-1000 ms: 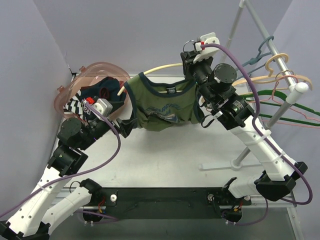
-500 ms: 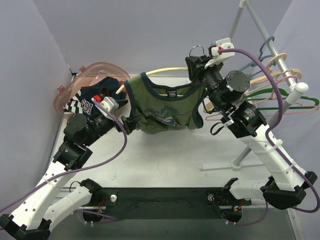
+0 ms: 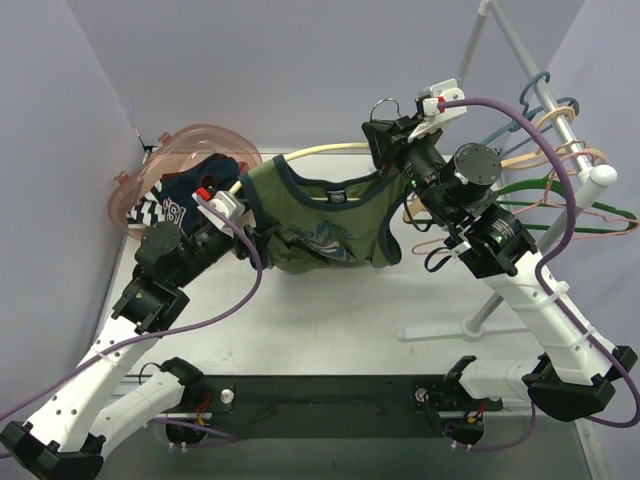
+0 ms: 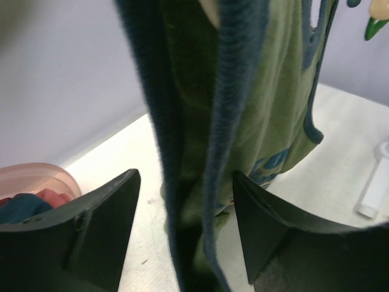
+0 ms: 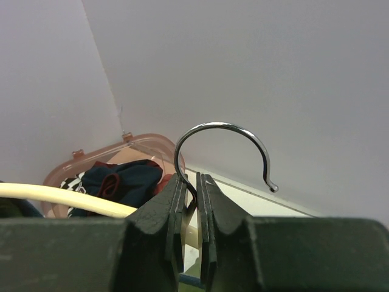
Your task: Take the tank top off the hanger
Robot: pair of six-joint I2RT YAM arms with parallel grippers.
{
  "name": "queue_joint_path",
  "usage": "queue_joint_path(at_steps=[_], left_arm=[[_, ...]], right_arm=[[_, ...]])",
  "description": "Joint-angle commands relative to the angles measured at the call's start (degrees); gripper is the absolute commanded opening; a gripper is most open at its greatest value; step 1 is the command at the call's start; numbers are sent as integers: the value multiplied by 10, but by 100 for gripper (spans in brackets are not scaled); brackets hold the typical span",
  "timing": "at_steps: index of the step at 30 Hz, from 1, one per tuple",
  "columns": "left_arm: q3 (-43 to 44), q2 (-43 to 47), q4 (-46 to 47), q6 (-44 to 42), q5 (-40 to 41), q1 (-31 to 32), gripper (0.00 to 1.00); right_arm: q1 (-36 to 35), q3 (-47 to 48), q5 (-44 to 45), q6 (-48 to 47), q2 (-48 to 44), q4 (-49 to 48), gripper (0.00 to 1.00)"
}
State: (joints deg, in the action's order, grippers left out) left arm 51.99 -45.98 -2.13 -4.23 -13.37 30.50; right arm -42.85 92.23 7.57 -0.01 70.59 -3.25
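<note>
- Top view: the olive tank top (image 3: 330,225) hangs clear of the table (image 3: 330,320) on a cream hanger (image 3: 318,150), slightly toward 12 o'clock from the table's centre.
- At the garment's 1 o'clock, the right gripper (image 3: 384,127) is clamped on the hanger's wire neck, with the hook (image 3: 383,103) standing above it.
- At the garment's 9 o'clock edge sits the left gripper (image 3: 258,240). Its finger spacing is not readable from this view.
- A pink basket (image 3: 175,150) of clothes is at 10 o'clock. A rack (image 3: 590,180) of spare hangers is at 2 o'clock.
- Left wrist view: the two fingers (image 4: 91,231) stand wide apart. The tank top's navy-trimmed edge hangs down between them, and contact with either finger cannot be told.
- Right wrist view: the fingers (image 5: 161,225) are pressed together on the shank of the metal hook. The cream hanger arm runs off toward 9 o'clock, with the basket behind it at 10 o'clock.
</note>
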Motion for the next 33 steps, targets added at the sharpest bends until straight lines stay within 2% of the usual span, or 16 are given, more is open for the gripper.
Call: queue_joint_path(at_steps=[1, 2, 7, 10, 15, 21, 26, 33], left_arm=[[9, -4, 40, 6, -54, -4, 65], [2, -3, 42, 11, -61, -4, 61], [-10, 17, 41, 10, -58, -4, 15], [0, 35, 1, 15, -33, -4, 0], [10, 75, -42, 31, -12, -4, 0], [27, 116, -84, 68, 63, -4, 0], [57, 115, -121, 114, 95, -4, 0], [54, 135, -141, 151, 164, -4, 0]], right_arm=[[-6, 7, -24, 36, -32, -63, 0], [-6, 7, -23, 36, -32, -63, 0], [-5, 4, -23, 31, -33, -62, 0], [-6, 5, -18, 17, -32, -66, 0], [-5, 1, -1, -31, -21, -68, 0], [12, -30, 53, -63, -25, -85, 0], [71, -53, 55, -3, -35, -84, 0], [93, -47, 70, 22, -36, -72, 0]])
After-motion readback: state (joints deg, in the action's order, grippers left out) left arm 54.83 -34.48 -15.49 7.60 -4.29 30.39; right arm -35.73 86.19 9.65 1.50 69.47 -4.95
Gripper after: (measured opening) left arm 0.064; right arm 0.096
